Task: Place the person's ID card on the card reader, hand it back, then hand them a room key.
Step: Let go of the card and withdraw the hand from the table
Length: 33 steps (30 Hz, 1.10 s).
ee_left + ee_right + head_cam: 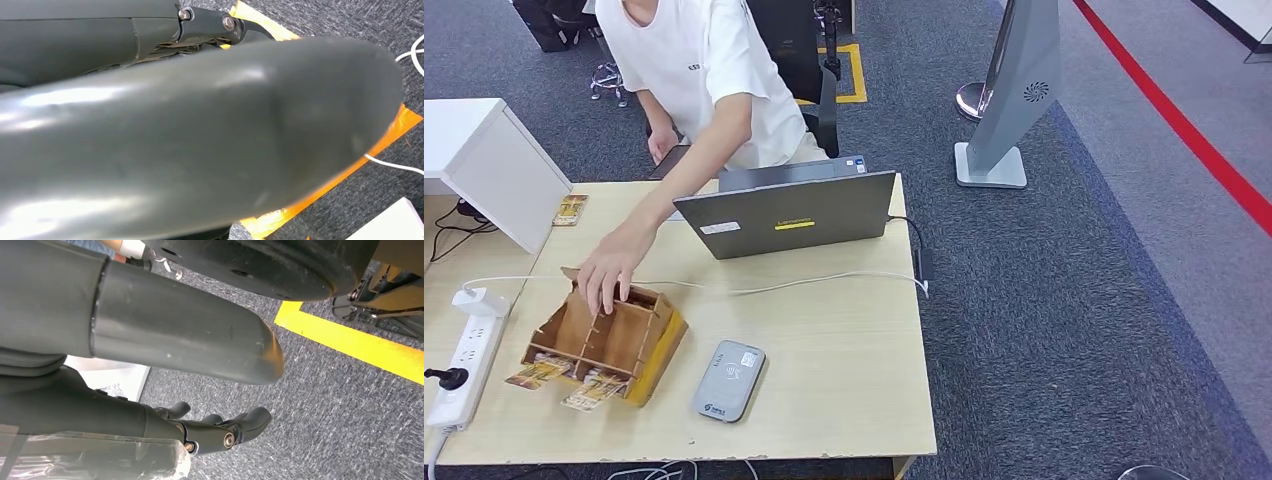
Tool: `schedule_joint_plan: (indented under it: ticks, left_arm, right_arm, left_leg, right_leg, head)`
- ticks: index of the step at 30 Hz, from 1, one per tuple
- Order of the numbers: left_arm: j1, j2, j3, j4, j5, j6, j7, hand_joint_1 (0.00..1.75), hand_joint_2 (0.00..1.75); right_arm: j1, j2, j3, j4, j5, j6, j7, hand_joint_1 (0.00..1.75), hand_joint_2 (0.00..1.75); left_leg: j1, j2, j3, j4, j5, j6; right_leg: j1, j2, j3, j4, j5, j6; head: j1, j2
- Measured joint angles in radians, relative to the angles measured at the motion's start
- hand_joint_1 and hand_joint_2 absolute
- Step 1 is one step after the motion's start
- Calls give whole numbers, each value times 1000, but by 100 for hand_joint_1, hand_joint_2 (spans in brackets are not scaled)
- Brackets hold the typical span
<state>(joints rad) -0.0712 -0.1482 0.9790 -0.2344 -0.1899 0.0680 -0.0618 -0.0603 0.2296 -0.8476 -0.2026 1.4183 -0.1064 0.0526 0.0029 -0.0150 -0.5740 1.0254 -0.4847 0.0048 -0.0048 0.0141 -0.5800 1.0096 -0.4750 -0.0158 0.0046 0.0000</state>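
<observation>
The card reader (729,381) is a grey flat box lying on the surface (844,340), close to the near edge and a bit left of the middle. Its long side runs from the near edge toward the laptop (789,212), leaning a little to the right. Just to its left is the wooden key holder (609,340), with room key cards (564,385) sticking out at its near side. A person's hand (609,268) rests on the top of the holder. I cannot see an ID card anywhere — it may be too small or hidden.

Both arms hang low, below the surface. The left robot hand (210,22) is mostly hidden behind its own thick thumb, so I cannot tell if it is wide or closed. The right robot hand (220,427) shows dark fingers curled in a little, with nothing in them that I can see, but I cannot tell for sure.

My guess is that the work has hardly begun. The reader lies ahead and up from both hands — about in the middle, so either arm could reach it, while the key holder is nearer the left one.
</observation>
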Motion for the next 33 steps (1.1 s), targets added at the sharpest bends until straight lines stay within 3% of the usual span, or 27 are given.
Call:
schedule_joint_plan:
  ticks: [26, 30, 32, 33]
  left_arm:
    - [0, -8, -23, 0, -37, -1, -25, 0, 0]
    - [0, -9, -23, 0, -38, -2, -27, 0, 0]
    - [-1, -13, -24, 0, -38, -3, -27, 0, 0]
    - [-1, -15, -24, 0, -38, -3, -27, 0, 0]
  right_arm:
    - [-2, 0, 0, 0, 8, -2, 17, 0, 0]
    - [-3, 3, 0, 0, 7, -2, 17, 0, 0]
    - [-4, 4, 0, 0, 7, -3, 18, 0, 0]
    - [-4, 3, 0, 0, 7, -3, 18, 0, 0]
  left_leg:
    - [0, 0, 0, 1, 0, 1]
    - [-1, 1, 7, -15, 8, 22]
    - [8, 3, 24, -49, 27, 31]
    - [14, 4, 29, -60, 34, 32]
  right_leg:
    - [-1, 0, 0, -1, 0, 1]
    - [-4, -1, 6, -11, 6, 14]
    - [-1, -2, -8, 28, -25, 19]
    - [-3, -3, -31, 80, -57, 22]
  head:
    - [0, 0]
    - [-4, 0]
    - [-1, 0]
    - [3, 0]
